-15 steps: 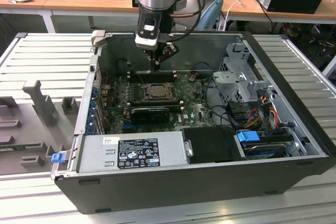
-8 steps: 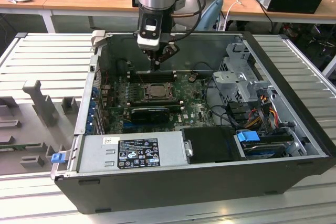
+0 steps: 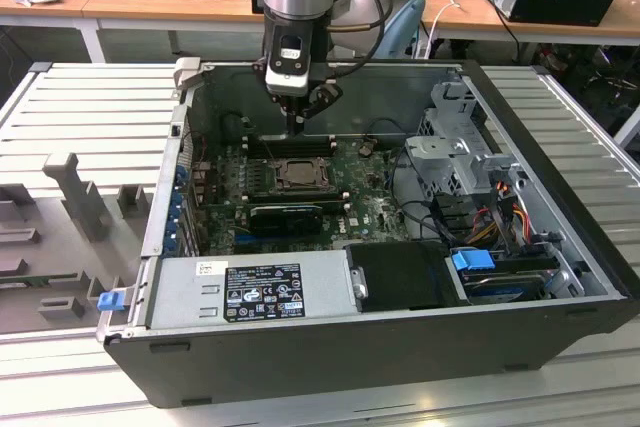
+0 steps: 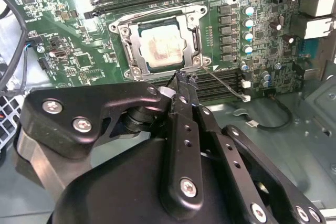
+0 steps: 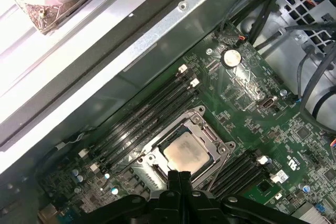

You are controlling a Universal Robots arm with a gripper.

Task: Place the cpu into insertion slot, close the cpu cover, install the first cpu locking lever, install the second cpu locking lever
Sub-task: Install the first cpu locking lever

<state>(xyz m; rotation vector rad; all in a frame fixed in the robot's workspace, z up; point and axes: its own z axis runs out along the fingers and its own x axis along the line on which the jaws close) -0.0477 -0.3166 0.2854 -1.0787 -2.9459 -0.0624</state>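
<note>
- Exterior view: the arm (image 3: 297, 7) hangs over the computer case (image 3: 400, 347), jaws pinched shut and empty, just above the insertion slot (image 3: 298, 175).
- Second wrist view: the cpu (image 4: 160, 45) sits in the insertion slot, the cpu cover (image 4: 157, 20) flat around it.
- First wrist view: jaws closed, just beside the cpu cover.

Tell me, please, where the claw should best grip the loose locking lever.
Probably the free end of the locking lever, away from the cpu cover: the thin rod juts out over the memory slots, so pinch across it from above.
</note>
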